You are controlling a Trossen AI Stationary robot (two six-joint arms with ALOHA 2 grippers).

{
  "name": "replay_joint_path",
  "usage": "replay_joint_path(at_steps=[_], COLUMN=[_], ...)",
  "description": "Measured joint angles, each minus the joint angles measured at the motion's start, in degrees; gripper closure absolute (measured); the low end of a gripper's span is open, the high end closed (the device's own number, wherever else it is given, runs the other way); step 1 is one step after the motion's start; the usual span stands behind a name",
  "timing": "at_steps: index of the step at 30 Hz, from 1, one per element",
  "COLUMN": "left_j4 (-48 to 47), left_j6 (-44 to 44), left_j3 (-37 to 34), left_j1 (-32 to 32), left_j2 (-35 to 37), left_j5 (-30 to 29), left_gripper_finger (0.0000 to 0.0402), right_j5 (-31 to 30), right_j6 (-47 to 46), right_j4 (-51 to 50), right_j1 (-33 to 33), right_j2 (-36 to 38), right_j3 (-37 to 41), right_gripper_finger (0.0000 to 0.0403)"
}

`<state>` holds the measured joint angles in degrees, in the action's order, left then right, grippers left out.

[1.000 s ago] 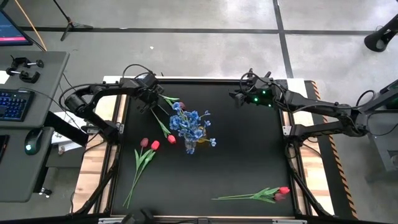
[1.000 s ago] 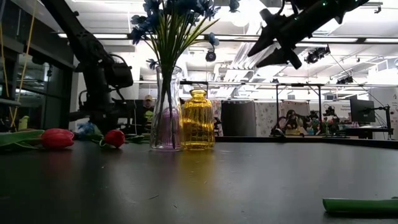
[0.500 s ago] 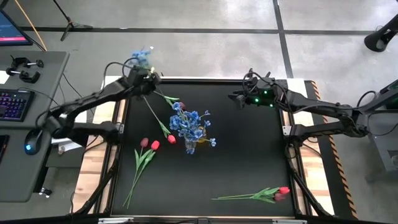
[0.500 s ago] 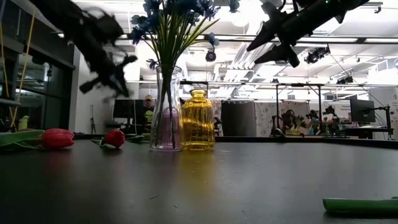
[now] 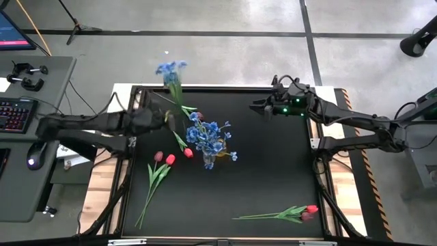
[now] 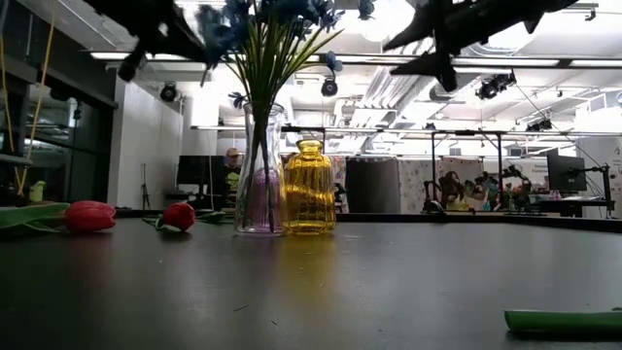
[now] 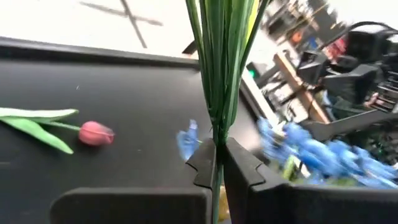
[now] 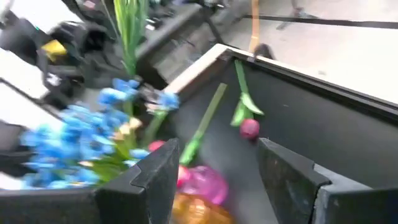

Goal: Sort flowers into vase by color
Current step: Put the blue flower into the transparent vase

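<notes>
Left pincer (image 7: 214, 163) clamps blue flower (image 5: 171, 69) stems; blossoms cut off in wrist view.

Grey concrete floor (image 5: 225, 58) — bright ceiling lights (image 6: 389, 19)

Three vases (image 5: 209, 158) mid-table (image 5: 273, 171), tulips (image 5: 162, 158) just left.

Table (image 5: 273, 178) — tulips (image 5: 162, 158), 3 vases (image 6: 309, 190).
</notes>
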<state>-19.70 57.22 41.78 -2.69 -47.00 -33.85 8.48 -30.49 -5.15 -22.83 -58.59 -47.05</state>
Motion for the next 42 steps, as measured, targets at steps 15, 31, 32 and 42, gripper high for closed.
replay_joint_path(at_steps=[15,31,32,42], left_j4=[37.8,64.4,65.0,84.0], left_j6=[-15.4,-61.6,-61.4,-60.8], left_j3=[-17.0,-25.5,-25.5,-27.5], left_j1=[-29.8,-22.6,-21.6,-17.1], left_j2=[-3.7,-4.7,-5.3,-19.4], left_j5=[-19.6,4.0,4.8,7.8], left_gripper_finger=[0.0401,0.0401,0.0401,0.0401], right_j5=[-2.9,-16.0,-16.0,-16.0], right_j6=[-10.1,-10.0,-10.0,-10.0], right_j4=[27.9,28.0,27.9,27.6], right_j1=[8.4,17.4,17.5,17.5], right_j2=[1.7,1.6,1.6,1.6], right_j3=[0.0,0.0,0.0,0.0], right_gripper_finger=[0.0199,0.0199,0.0199,0.0199])
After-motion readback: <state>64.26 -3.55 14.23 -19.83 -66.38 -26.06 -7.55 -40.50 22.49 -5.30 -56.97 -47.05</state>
